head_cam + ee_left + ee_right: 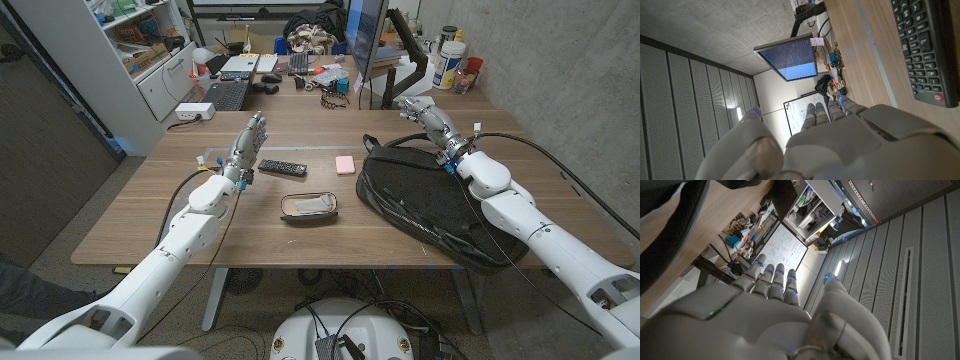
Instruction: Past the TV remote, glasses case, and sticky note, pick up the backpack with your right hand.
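wooden table [200, 215] carries: TV remote [283, 167], glasses case [308, 206], pink sticky note [346, 164], black backpack [430, 205] on right side

White rounded arm shells, grey segmented left hand [250, 136] and right hand [425, 115], blue-lit fingertips, black cables.

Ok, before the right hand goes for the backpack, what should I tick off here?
1. Right hand holds nothing, fingers apart: ok.
2. Right hand over the backpack, near its far end: ok.
3. Contact with the backpack: cannot tell.
4. Left hand holds nothing, beside the TV remote: ok.
5. Glasses case and sticky note lie apart from the backpack: ok.
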Controlling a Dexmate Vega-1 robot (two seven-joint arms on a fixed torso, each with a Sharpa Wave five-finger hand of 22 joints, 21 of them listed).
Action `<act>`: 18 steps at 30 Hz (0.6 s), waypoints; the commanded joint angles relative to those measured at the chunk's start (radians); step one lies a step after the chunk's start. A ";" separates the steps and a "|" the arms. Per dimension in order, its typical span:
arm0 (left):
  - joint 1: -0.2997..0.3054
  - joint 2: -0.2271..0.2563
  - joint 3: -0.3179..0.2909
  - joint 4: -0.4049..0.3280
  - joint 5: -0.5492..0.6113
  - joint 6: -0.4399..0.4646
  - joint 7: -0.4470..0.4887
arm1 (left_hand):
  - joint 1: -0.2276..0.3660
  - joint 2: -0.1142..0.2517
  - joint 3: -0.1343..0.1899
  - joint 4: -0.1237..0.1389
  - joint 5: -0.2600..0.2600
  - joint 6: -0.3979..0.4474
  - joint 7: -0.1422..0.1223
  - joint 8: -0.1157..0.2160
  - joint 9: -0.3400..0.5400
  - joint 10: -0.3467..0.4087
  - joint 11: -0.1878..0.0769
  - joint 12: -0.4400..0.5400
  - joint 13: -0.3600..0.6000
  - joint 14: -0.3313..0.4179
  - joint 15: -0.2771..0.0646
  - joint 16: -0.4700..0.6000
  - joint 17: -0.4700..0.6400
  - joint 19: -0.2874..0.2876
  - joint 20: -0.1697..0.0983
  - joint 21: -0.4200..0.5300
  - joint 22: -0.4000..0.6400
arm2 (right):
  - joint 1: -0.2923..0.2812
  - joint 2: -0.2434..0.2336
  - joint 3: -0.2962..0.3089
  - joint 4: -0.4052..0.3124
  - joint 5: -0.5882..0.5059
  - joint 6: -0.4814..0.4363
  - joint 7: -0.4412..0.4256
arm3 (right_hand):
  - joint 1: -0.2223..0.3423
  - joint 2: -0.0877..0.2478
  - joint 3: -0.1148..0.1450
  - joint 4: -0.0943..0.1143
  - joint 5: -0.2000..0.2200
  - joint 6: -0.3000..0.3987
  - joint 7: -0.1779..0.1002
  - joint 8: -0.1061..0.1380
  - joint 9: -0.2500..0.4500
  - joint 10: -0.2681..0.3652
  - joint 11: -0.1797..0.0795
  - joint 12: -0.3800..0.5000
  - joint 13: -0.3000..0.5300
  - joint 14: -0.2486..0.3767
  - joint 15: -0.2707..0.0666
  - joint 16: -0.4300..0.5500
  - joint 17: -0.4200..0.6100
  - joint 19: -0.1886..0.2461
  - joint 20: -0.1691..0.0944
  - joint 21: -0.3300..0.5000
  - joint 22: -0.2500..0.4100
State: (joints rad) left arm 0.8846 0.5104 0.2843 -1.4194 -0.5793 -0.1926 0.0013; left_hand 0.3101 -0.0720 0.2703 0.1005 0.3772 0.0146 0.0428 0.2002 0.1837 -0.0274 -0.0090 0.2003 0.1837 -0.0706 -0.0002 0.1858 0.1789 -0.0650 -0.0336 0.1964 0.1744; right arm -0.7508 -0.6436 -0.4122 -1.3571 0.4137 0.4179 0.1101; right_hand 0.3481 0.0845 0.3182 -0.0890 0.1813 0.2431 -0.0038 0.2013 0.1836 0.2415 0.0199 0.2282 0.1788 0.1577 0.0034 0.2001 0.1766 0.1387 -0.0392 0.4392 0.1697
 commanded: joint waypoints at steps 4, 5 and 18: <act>0.010 0.014 0.001 -0.034 0.005 0.021 0.017 | 0.007 0.008 0.000 -0.002 0.006 0.007 0.002 0.004 0.002 0.002 -0.001 0.006 0.005 0.002 0.000 0.005 0.006 -0.005 -0.012 0.004 0.005 | 0.038 0.023 -0.013 0.076 -0.031 0.100 0.021 | 0.021 -0.006 0.002 -0.016 0.004 0.018 -0.009 0.006 0.005 0.022 -0.005 0.008 0.006 0.019 -0.001 0.003 0.003 0.018 -0.001 -0.004 0.005; 0.011 0.014 0.001 -0.036 0.005 0.021 0.019 | 0.007 0.008 0.000 -0.002 0.006 0.008 0.002 0.005 0.002 0.002 -0.002 0.006 0.005 0.002 0.000 0.005 0.006 -0.005 -0.012 0.004 0.005 | 0.041 0.026 -0.015 0.085 -0.031 0.112 0.027 | 0.022 -0.009 0.001 -0.019 0.004 0.023 -0.013 0.007 0.005 0.023 -0.006 0.008 0.006 0.025 -0.004 0.004 0.004 0.022 0.000 -0.004 0.005; 0.016 0.018 -0.001 -0.051 0.009 0.025 0.030 | 0.009 0.011 -0.001 -0.002 0.006 0.008 0.002 0.003 0.002 0.001 -0.002 0.005 0.005 0.002 -0.001 0.005 0.006 -0.007 -0.010 0.003 0.005 | 0.078 0.037 -0.029 0.135 -0.078 0.192 0.028 | 0.029 -0.035 -0.005 -0.034 0.007 0.033 -0.038 0.006 0.006 0.045 -0.033 0.011 0.006 0.055 -0.018 0.007 0.005 0.051 -0.004 -0.010 0.004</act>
State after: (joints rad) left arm 0.8968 0.5255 0.2850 -1.4573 -0.5749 -0.1735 0.0199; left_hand 0.3140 -0.0682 0.2703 0.1006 0.3772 0.0145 0.0427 0.2002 0.1837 -0.0274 -0.0090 0.2003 0.1837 -0.0706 -0.0002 0.1858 0.1789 -0.0650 -0.0336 0.1964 0.1744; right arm -0.7065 -0.6162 -0.4276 -1.2695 0.3737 0.5456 0.1347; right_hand 0.3768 0.0658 0.3121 -0.1160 0.1813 0.2735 -0.0342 0.2013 0.1835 0.2773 -0.0051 0.2361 0.1787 0.1986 -0.0126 0.2001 0.1794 0.1764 -0.0411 0.4325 0.1697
